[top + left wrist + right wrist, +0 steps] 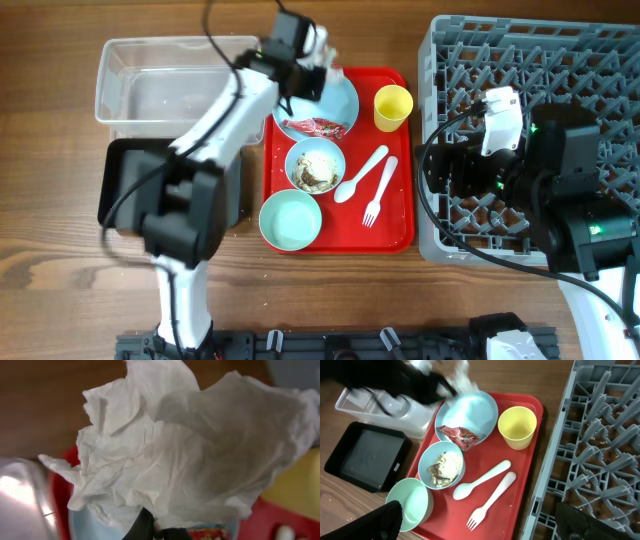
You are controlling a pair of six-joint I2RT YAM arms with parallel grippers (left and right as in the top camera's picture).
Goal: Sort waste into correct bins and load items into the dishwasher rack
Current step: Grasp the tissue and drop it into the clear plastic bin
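Napkin point(200, 450): white, crumpled, filling the left wrist frame. No clear long axis; widest left to right, fanning upward from a pinched lower edge.
Left gripper point(157, 531): bottom centre of that frame, jaws closed on the pinched edge. Grip seen only here; overhead hides it under the wrist, upper centre, above plate point(340, 100) at the top of red tray point(395, 232).
Overhead: tub point(150, 85) and black tray point(125, 185) partly covered, at left.
Right wrist view: wrapper point(461, 435) on plate; spoon point(481, 480) and fork point(492, 500) with heads lower left, handles upper right.
Right gripper point(485, 522): jaws wide, fingers in the bottom corners, rack point(600, 450) at right.
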